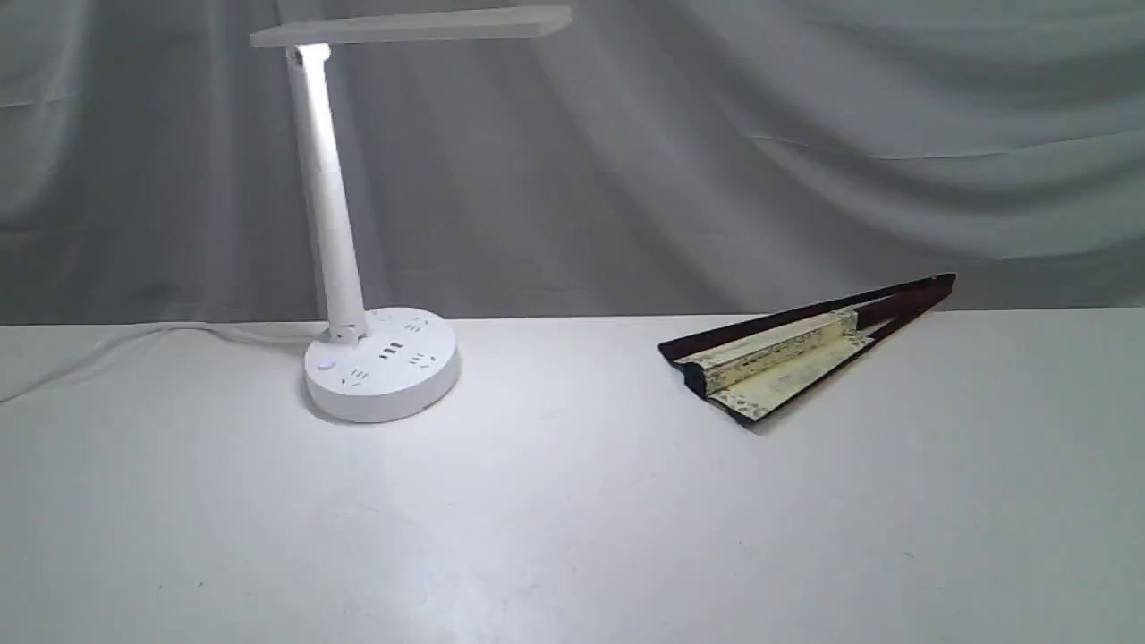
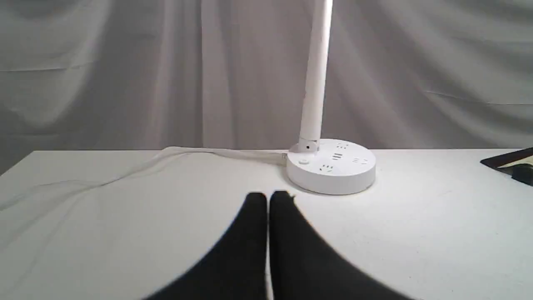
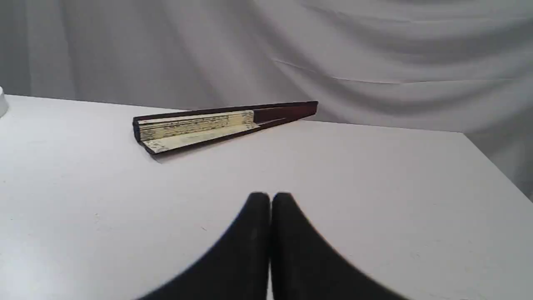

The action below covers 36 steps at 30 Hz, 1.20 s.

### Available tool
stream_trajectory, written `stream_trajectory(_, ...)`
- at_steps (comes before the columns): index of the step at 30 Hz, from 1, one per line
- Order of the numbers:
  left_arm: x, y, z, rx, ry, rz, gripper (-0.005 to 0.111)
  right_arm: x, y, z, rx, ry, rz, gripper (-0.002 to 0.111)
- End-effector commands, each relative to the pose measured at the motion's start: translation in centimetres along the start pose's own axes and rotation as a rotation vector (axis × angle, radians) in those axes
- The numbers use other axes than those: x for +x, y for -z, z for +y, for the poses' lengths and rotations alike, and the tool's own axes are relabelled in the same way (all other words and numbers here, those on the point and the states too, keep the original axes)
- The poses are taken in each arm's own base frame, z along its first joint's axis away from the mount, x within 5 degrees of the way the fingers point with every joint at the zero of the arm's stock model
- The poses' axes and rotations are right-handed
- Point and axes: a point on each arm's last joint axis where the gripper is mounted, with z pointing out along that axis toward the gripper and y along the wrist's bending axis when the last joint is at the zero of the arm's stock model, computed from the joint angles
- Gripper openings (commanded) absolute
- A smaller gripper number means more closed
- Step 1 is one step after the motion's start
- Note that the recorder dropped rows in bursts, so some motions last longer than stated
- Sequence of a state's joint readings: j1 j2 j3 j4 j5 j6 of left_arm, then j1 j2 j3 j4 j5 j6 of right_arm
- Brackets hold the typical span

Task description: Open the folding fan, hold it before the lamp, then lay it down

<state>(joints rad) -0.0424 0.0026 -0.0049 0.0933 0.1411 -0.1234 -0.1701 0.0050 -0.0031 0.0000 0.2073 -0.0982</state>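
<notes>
1. The lamp [image 1: 329, 224] stands on the white table [image 1: 572, 537] at about 10 o'clock in the exterior view, close to the far edge.
2. Its round base carries sockets and buttons. The slim post leans slightly toward 11 o'clock, and the flat bar head reaches out toward 3 o'clock. The top of the post is brightly lit just under the head.
3. A white cord [image 1: 179, 329] runs from the back of the lamp's base along the table toward 9 o'clock.
4. The fan [image 1: 796, 353] lies on the table at about 2 o'clock, well apart from the lamp.
5. The fan is mostly folded, with only a few cream pleats spread between the dark guards. Its wide end points toward 8 o'clock, and its narrow dark end points toward 2 o'clock, reaching the table's far edge.
6. A grey draped cloth [image 1: 716, 134] hangs behind the table.
7. The left gripper [image 2: 268, 195] has its two black fingers pressed together with nothing between them. It hangs above bare table, with the lamp [image 2: 331, 166] near ahead and apart from it. A corner of the fan [image 2: 510, 158] shows at the picture's edge.
8. The right gripper [image 3: 270, 195] also has its fingers together on nothing. It hangs over bare table, with the fan [image 3: 200, 125] lying ahead of it, not touching.
</notes>
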Motion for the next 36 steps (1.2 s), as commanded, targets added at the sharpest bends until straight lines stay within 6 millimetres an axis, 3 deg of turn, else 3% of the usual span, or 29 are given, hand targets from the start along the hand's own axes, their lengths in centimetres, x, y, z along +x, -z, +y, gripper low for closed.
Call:
stream_trajectory(1,0.0,0.0,0.0,0.001,0.020,-0.019,0.000,0.0,0.0,0.0,0.002,0.007,-0.010,0.000)
stream_trajectory(12,-0.2,0.0,0.0,0.003,0.043,-0.029,0.000,-1.0,0.1,-0.1,0.011,-0.001,-0.120,0.000)
stream_trajectory(20,-3.8,0.9,-0.1,0.008,0.054,-0.127,0.000,-4.3,1.1,-0.4,0.021,-0.001,-0.218,0.000)
stream_trajectory(25,-5.9,1.6,-0.3,0.033,0.151,-0.177,0.000,-6.7,2.1,-0.6,0.025,-0.008,-0.278,0.000)
stream_trajectory(36,-9.9,3.7,-0.5,0.050,0.179,-0.184,0.000,-9.3,4.4,-0.9,0.006,-0.013,-0.131,0.000)
